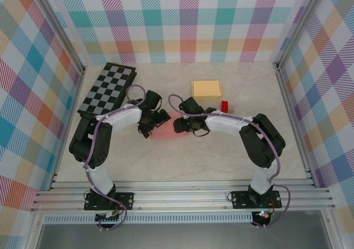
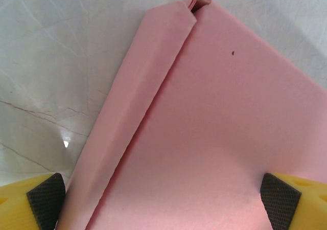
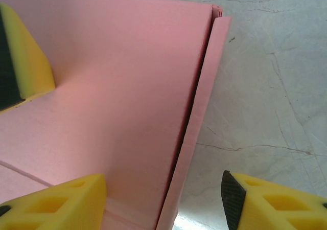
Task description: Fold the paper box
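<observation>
Midway across the marbled table (image 1: 221, 160), the left gripper (image 2: 163, 204) gapes wide over the flat pink paper box (image 2: 214, 138). The right gripper (image 3: 163, 199), half spread, straddles one of its folded edges; contact unclear.

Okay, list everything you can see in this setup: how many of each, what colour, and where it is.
flat pink paper box: one, pink, table centre, between both grippers, left and right edge flaps folded
chequered board: one, black and grey, far left
tan cardboard box: one, tan, far side, right of centre
small red block: one, red, by the tan box's near right corner
marbled table: one, off-white
left gripper: one, yellow fingers, black pads, open over the pink box
right gripper: one, yellow, open astride one folded edge
</observation>
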Robot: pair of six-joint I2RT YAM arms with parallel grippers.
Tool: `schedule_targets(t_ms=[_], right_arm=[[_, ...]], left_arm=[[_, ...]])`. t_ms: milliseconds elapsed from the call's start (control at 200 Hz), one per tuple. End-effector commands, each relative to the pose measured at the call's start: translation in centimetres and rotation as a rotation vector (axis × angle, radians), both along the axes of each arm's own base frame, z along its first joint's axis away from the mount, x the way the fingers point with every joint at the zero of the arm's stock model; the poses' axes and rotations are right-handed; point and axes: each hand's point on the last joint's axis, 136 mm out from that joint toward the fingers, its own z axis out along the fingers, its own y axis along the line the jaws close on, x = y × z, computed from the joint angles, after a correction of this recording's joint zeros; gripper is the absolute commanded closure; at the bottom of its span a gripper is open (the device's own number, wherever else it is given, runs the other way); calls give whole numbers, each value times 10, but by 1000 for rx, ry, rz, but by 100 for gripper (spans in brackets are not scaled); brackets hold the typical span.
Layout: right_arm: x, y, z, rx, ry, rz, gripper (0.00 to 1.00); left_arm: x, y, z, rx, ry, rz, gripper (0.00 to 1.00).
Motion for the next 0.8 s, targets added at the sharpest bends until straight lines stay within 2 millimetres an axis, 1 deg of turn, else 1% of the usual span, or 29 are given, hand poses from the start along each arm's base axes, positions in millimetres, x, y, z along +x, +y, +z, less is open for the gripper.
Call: schedule_targets(t_ms=[0,255,520,660,795], right_arm=[[-6,-2,-12,-13,32,15,37],[-8,-2,-3,5,24,17,37],[-11,-7,-13,-15,34,16,36],[-12,-6,-14,-13,36,17,36],[-12,-5,-15,-11,39,15,36]], left_arm=[[-5,2,-9,5,60,21,0],[-6,3,-7,3,71,36,0],[-10,-3,0,-14,134,46,0],[-15,3,4,15,171,77,0],[-20,3,7,17,207,105,0]])
